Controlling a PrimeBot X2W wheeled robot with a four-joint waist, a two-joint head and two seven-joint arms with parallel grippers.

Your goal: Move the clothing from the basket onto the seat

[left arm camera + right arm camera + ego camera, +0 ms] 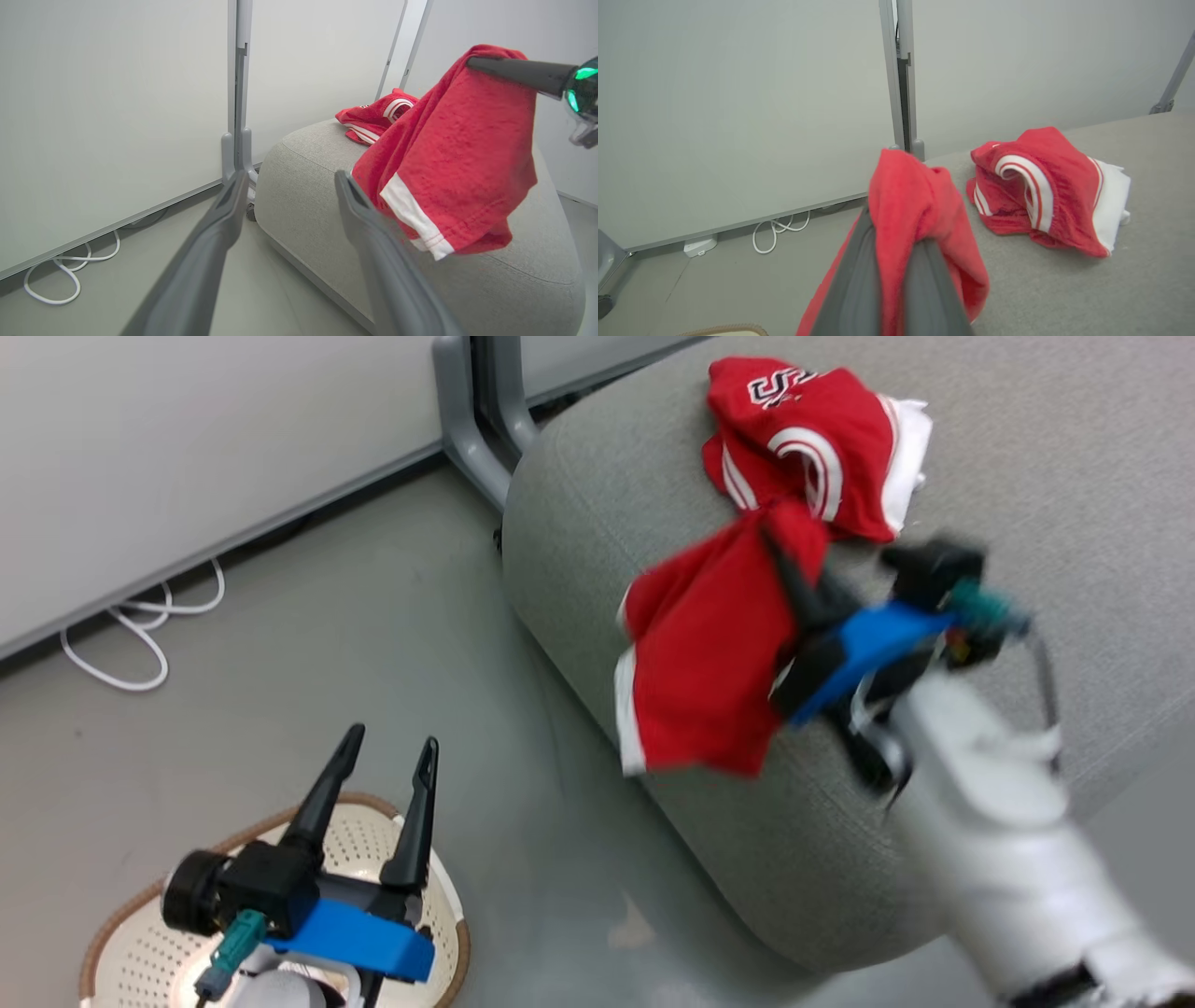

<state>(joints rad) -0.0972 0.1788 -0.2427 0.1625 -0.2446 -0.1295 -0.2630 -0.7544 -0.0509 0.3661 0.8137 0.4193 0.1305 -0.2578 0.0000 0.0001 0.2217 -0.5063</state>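
A plain red garment with a white band (705,663) hangs in the air over the rounded edge of the grey seat (1027,448), with my right gripper (780,546) shut on its top. The same garment (458,154) (915,205) drapes over those fingers in both wrist views. The striped red garment with the white logo (812,443) (1041,186) (373,116) lies crumpled on the seat (1111,289), just beyond the hanging one. My left gripper (387,756) stands open and holds nothing, above the cream basket (140,952) on the floor; no clothing shows in the visible part of the basket.
A grey partition post (476,411) stands on the floor close to the seat's left corner. A loose white cable (140,635) lies on the floor along the pale wall panel. Bare grey floor spreads between basket and seat.
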